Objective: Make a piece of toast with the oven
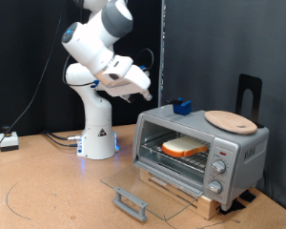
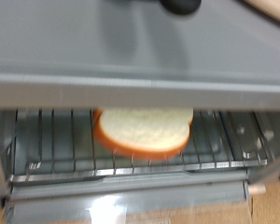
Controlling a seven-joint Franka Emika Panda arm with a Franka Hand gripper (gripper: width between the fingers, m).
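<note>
The silver-grey oven [image 1: 234, 151] stands at the exterior view's right with its glass door [image 1: 148, 188] folded down flat and its knobs on the right panel. The piece of toast [image 1: 184, 147], pale on top with an orange-brown crust, lies flat on the wire rack inside. In the wrist view the toast [image 2: 143, 129] sits at the middle of the rack [image 2: 47, 140], under the oven's grey top [image 2: 131, 47]. My gripper [image 1: 146, 94] hangs in the air above and to the left of the oven, apart from it and holding nothing.
A round tan wooden plate [image 1: 231, 120] lies on the oven's top, with a small blue object [image 1: 182, 106] to the left of it. A black stand [image 1: 250, 95] rises at the far right. The door's grey handle [image 1: 132, 201] juts out over the table. Cables run along the left.
</note>
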